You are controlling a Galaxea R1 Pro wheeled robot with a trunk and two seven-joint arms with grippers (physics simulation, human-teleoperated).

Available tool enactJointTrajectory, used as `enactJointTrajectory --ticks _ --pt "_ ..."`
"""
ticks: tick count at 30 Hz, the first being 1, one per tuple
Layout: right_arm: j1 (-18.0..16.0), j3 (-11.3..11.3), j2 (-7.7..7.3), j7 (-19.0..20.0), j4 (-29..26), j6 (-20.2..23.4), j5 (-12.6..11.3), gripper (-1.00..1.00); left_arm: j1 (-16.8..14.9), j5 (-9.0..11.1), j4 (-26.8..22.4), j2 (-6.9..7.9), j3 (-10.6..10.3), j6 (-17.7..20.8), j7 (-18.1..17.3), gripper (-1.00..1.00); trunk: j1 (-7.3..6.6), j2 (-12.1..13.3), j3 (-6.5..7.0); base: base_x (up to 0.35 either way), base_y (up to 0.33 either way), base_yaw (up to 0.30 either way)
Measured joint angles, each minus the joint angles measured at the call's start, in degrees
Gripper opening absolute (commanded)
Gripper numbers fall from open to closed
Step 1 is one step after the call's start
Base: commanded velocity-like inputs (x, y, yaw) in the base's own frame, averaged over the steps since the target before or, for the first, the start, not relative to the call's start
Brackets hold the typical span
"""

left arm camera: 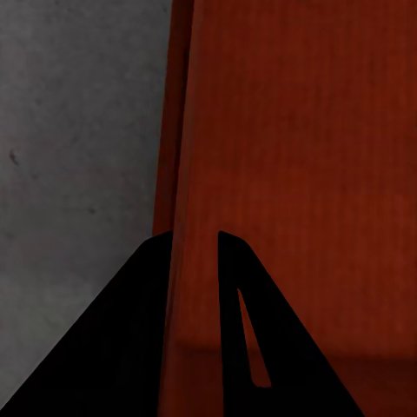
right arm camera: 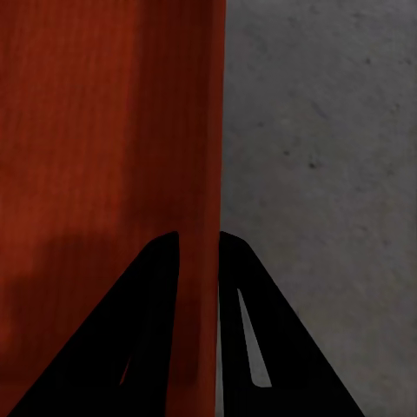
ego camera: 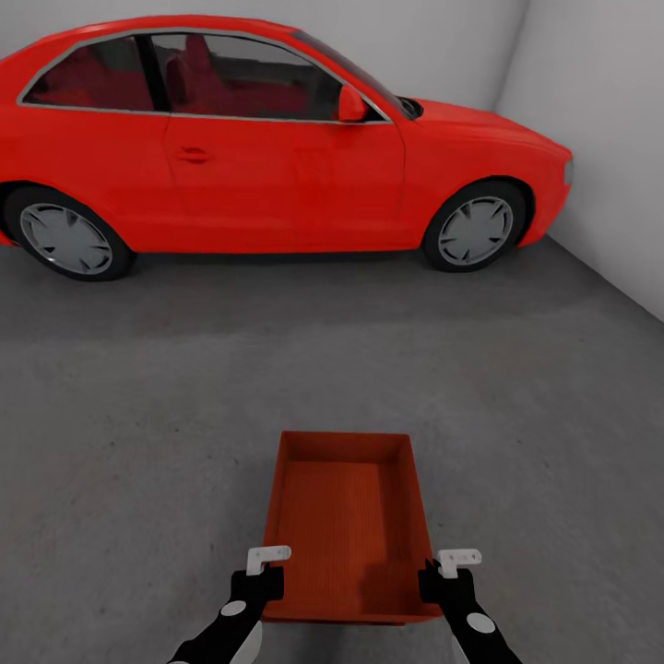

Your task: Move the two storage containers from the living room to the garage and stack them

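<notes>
One orange-red storage container (ego camera: pixel 343 516) is in front of me in the garage, open top up, over the dark grey concrete floor (ego camera: pixel 138 443). My left gripper (ego camera: pixel 265 583) is shut on its left wall near the near corner; in the left wrist view the container wall (left arm camera: pixel 178 174) runs between the two black fingers (left arm camera: pixel 130 347). My right gripper (ego camera: pixel 441 583) is shut on the right wall, and in the right wrist view that wall (right arm camera: pixel 204 174) sits between its fingers (right arm camera: pixel 252 347). Whether the container rests on the floor or hangs just above it I cannot tell.
A red car (ego camera: pixel 267 138) stands side-on across the back, its wheels (ego camera: pixel 475 231) on the concrete. A white-grey wall (ego camera: pixel 599 120) closes the right side. Bare concrete lies between the car and the container.
</notes>
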Motion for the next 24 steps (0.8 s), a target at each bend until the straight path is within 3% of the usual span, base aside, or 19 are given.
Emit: enactJointTrajectory --ticks 24 --pt "0.0 0.4 -0.01 -0.4 -1.4 -0.1 0.1 -1.0 0.0 -0.4 -0.8 -0.02 0.5 -0.8 -0.5 -1.0 5.26 -9.6 -4.3 0.0 0.0 0.0"
